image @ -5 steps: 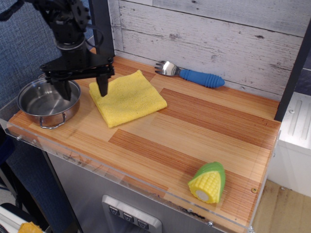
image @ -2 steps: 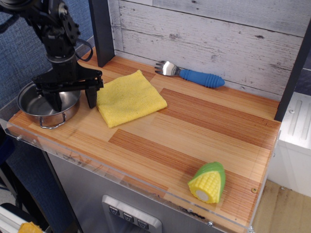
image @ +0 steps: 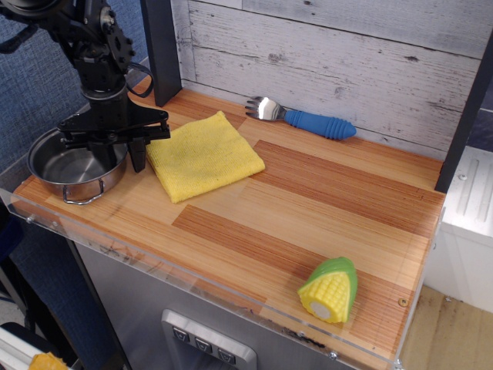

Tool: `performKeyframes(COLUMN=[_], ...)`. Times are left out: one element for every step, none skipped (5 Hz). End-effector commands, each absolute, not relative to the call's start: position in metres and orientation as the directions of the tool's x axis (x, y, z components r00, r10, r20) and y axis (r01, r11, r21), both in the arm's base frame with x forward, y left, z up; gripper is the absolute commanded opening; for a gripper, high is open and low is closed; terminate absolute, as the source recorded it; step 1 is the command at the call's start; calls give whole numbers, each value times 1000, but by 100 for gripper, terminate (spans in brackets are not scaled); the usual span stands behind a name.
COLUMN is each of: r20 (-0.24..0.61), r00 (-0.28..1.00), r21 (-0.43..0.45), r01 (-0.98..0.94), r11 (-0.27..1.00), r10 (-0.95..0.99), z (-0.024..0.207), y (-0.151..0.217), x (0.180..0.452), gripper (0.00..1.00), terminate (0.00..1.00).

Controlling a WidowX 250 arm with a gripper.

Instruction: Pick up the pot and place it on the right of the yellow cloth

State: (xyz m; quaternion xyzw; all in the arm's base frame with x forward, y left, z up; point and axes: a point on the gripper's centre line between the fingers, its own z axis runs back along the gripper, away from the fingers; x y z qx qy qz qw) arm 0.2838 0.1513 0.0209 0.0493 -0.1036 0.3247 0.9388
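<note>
Black gripper [image: 115, 150] at the left of the frame has its fingers drawn nearly together, straddling the right rim of the pot [image: 75, 163]: one finger dips inside the bowl, the other [image: 138, 153] stands outside, between pot and yellow cloth [image: 204, 154]. That pot sits on the wooden table [image: 323, 200] at the far left edge, just left of the cloth. A blue-handled spork [image: 300, 116] lies by the back wall, and a toy corn [image: 330, 289] lies at lower right.

Bare wood right of yellow cloth [image: 204, 155]; spork [image: 300, 116], corn [image: 330, 289] well apart.
</note>
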Motion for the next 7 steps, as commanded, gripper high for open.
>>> performKeyframes(r20=[270,267,272,290,339,360,377], r00=[762,764,758,748,748,770,790], r21=[15,11,11,-3,-13,-20,-32], r01=[-615,-612,-618,-623,-603,-558,-510], r11=[788,791,786,782,798,830,860], r10=[589,587,592,597,571,526,483], z=[37,40,46,62,89,105,116], y=[149,147,147,144,133,107,74], x=[281,282,282,287,300,315,330], gripper=[0,0,0,0,0,0,0], terminate=[0,0,0,0,0,0,0])
